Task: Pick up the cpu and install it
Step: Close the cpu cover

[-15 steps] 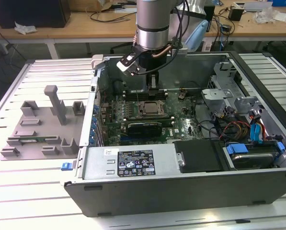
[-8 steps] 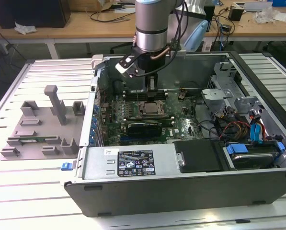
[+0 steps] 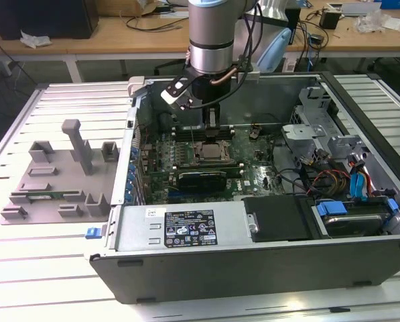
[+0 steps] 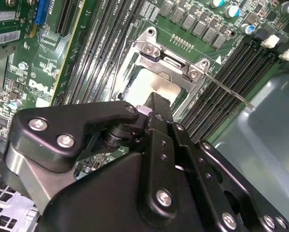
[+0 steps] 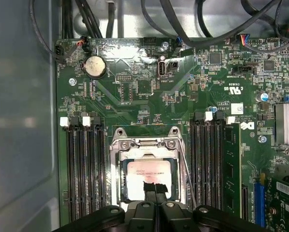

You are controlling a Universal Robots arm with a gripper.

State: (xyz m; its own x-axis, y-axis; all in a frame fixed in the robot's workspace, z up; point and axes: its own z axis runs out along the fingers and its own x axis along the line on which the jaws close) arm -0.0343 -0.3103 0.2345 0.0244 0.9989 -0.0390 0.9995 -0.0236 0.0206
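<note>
Pincer [image 5: 155,187] closed, fingertips pressed together, nothing gripped. Tips sit directly over one edge of cpu [image 5: 149,170]; touching or just clear, can't tell. Cpu lies flat, silver top up, inside metal socket frame [image 5: 146,143] on green motherboard [image 5: 134,82]. Memory slots [image 5: 83,169] flank socket on both sides. Arm reaches down into open computer case [image 3: 253,268] on worktop [image 3: 39,282]. Grey fixture tray [image 3: 59,181] lies beside case, at exterior view's left.
</note>
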